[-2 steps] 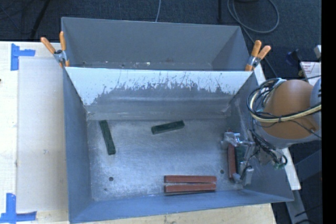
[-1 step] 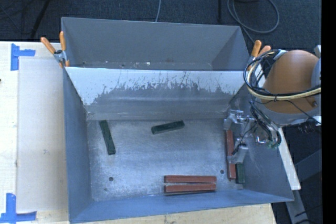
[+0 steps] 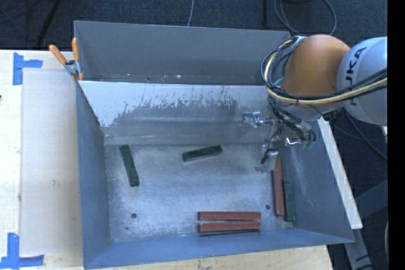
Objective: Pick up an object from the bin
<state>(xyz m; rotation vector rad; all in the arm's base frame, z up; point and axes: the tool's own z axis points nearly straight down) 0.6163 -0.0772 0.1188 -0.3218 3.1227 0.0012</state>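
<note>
Gripper (image 3: 261,143) hangs by the right wall of the grey bin (image 3: 164,54), just over one end of a long red-brown stick (image 3: 277,190). A dark green stick (image 3: 288,200) lies beside that one, against the wall. I cannot tell if the gripper is open or closed.

The one marking that can be read stands on the pale casing of the robot arm (image 3: 370,66), which hangs over the right rim of the grey metal bin (image 3: 190,54) near its far right corner. It is dark capital lettering, turned on its side just beside the orange cover (image 3: 313,66), and of it "UKA" can be made out.
</note>
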